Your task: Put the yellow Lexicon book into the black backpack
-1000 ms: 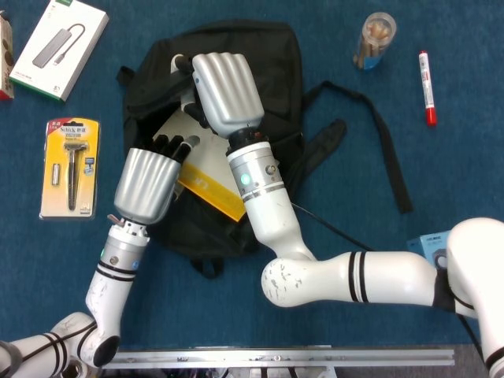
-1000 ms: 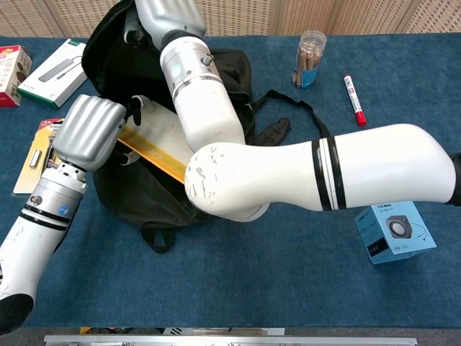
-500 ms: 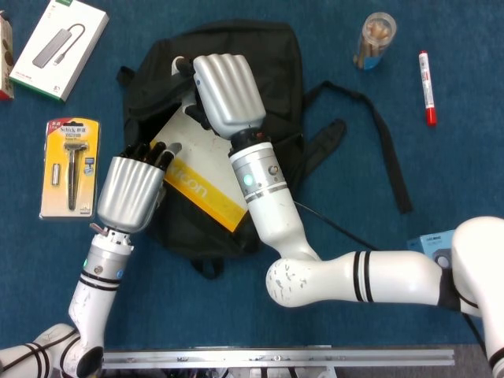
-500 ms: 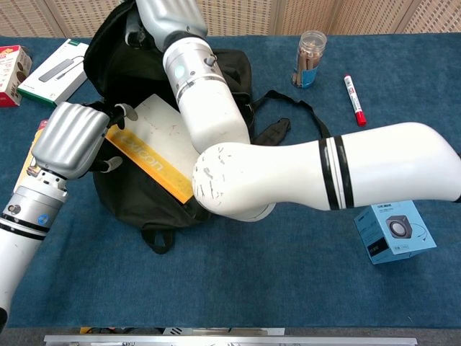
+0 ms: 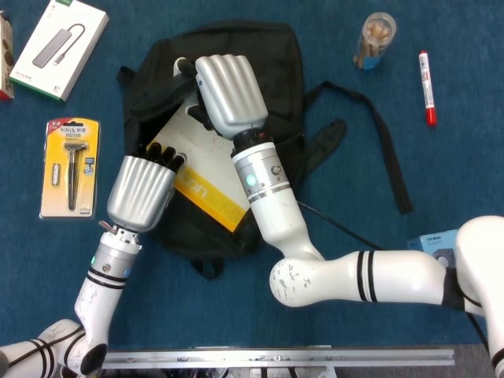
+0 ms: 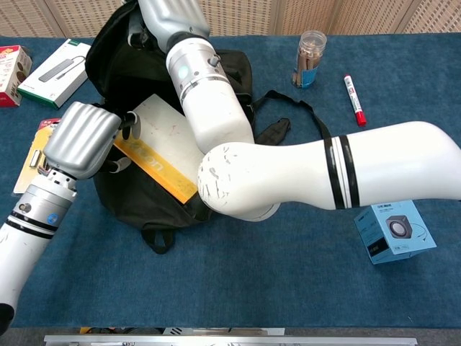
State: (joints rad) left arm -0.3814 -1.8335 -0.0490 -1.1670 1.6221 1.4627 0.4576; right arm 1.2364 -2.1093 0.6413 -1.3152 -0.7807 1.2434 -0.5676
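At the mouth of the black backpack (image 5: 236, 71), the yellow Lexicon book (image 5: 206, 175) lies tilted, half inside. The right hand (image 5: 228, 93) grips the upper flap, seemingly to keep the opening wide, while the left hand (image 5: 142, 191) clamps the book's near corner to feed it in.

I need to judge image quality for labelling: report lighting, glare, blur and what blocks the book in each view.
Head view: even light, sharp; the right hand and left hand cover parts of the yellow book. Chest view: sharp, soft sheen on the right arm, which fills the middle; backpack interior dark.
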